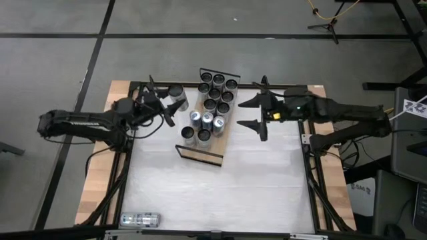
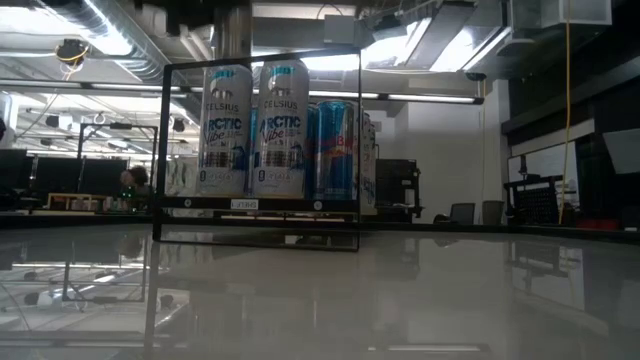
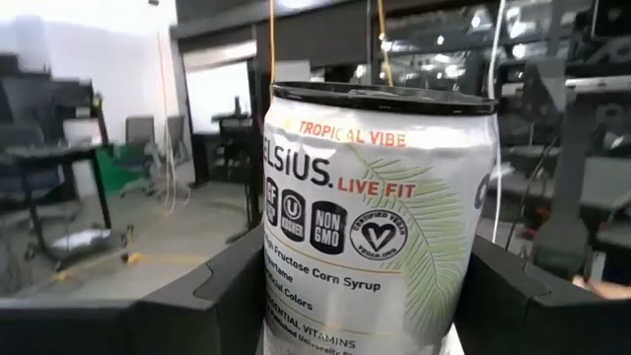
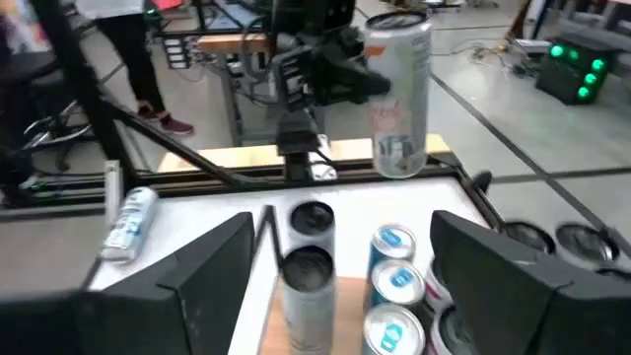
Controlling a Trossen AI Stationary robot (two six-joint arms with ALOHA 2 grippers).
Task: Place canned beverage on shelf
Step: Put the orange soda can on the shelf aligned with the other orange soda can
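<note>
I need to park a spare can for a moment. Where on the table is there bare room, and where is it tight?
The white tabletop is bare between the shelf and the lying can at the near left corner. The shelf is packed with cans. It is also tight beside it: the left tool holds a can, and the right tool hovers open.

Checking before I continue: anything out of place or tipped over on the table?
One can lies on its side near the table's front-left corner, far from the shelf. The left gripper holds a can upright; shelf cans stand upright.

White Celsius can [image 3: 375, 217] upright in left hand [image 1: 168, 105], beside can-filled wooden shelf [image 1: 215, 143]
</note>
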